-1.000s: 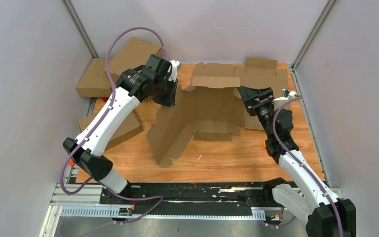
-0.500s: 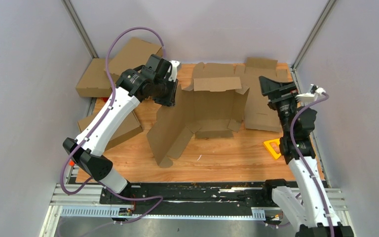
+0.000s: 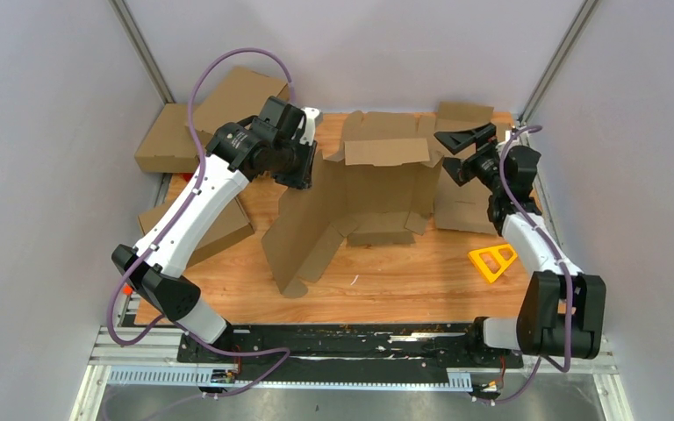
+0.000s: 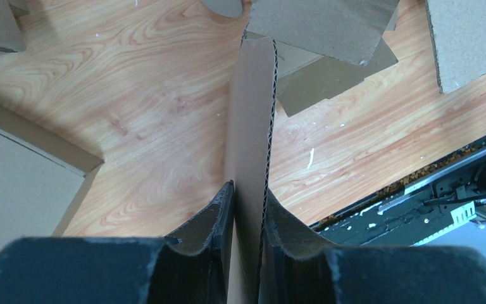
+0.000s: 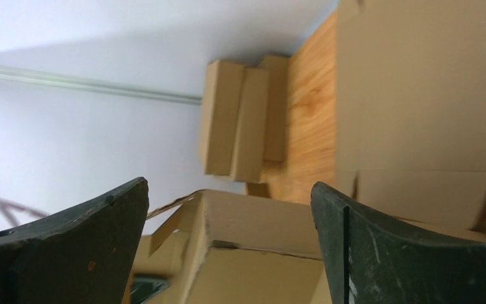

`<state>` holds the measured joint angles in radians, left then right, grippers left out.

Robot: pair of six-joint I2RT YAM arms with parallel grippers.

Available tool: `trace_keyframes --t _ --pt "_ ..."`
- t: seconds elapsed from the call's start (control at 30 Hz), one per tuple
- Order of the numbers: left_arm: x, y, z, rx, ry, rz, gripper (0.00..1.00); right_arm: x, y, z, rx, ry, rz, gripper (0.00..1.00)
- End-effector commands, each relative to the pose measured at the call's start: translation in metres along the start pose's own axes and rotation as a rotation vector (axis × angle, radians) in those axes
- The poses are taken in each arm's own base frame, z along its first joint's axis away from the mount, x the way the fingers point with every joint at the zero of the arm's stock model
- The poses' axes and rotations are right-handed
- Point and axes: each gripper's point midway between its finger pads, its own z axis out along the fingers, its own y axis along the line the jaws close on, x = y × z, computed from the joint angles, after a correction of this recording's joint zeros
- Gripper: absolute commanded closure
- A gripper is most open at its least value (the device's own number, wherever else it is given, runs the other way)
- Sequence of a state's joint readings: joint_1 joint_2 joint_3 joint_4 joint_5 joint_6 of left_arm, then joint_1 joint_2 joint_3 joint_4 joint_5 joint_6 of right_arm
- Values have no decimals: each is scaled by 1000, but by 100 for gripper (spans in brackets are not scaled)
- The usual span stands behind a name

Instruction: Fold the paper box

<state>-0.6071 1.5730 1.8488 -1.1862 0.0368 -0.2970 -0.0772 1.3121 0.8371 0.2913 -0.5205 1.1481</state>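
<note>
The paper box [image 3: 360,197] stands half folded in the middle of the table, brown corrugated cardboard with a raised left panel and a flap [image 3: 386,149] bent over at the back. My left gripper [image 3: 304,167] is shut on the top edge of that left panel; in the left wrist view the panel [image 4: 251,114] runs edge-on between my clamped fingers [image 4: 218,218], gripper [image 4: 248,197]. My right gripper [image 3: 447,155] hangs open just right of the box's back right corner. In the right wrist view that corner [image 5: 259,221] lies between the wide-spread fingertips, gripper [image 5: 229,189], untouched.
Other cardboard boxes [image 3: 175,136] lie at the back left and one box [image 3: 219,230] at the left edge. A flat cardboard sheet [image 3: 463,203] lies at the back right under the right arm. A yellow plastic piece [image 3: 491,260] sits at the right. A black rail [image 3: 351,342] runs along the near edge.
My right arm has swung back and slightly down from the box's right side, uncovering the yellow piece; its open gripper now points left at the back right corner. The left arm has stayed put.
</note>
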Motion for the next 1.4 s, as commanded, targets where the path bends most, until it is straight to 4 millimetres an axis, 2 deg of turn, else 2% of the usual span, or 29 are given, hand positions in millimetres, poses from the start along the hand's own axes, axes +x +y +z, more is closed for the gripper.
trace_keyframes --t 0.0,0.17,0.37,0.57,0.73,0.9,1.13,1.37 --pt "-9 -8 -5 32 -35 9 74 17 65 -6 -285 92 43 0" --pt "-11 -13 -3 40 -35 9 74 40 81 -10 -291 117 37 0" --pt "-13 -22 -2 69 -44 5 74 60 77 -17 -225 78 7 0" --pt "-12 -24 -1 66 -41 12 74 65 86 -10 -191 73 -54 0" --pt "-13 -25 0 61 -38 16 74 67 84 -4 -141 76 -94 0" --pt "-14 -24 0 44 -36 24 75 68 86 -9 -166 56 -112 0" --pt "-13 -24 0 28 -30 33 75 78 90 -5 -142 118 -230 0" --pt "-16 -26 -1 28 -45 35 75 87 67 1 -83 176 -283 21"
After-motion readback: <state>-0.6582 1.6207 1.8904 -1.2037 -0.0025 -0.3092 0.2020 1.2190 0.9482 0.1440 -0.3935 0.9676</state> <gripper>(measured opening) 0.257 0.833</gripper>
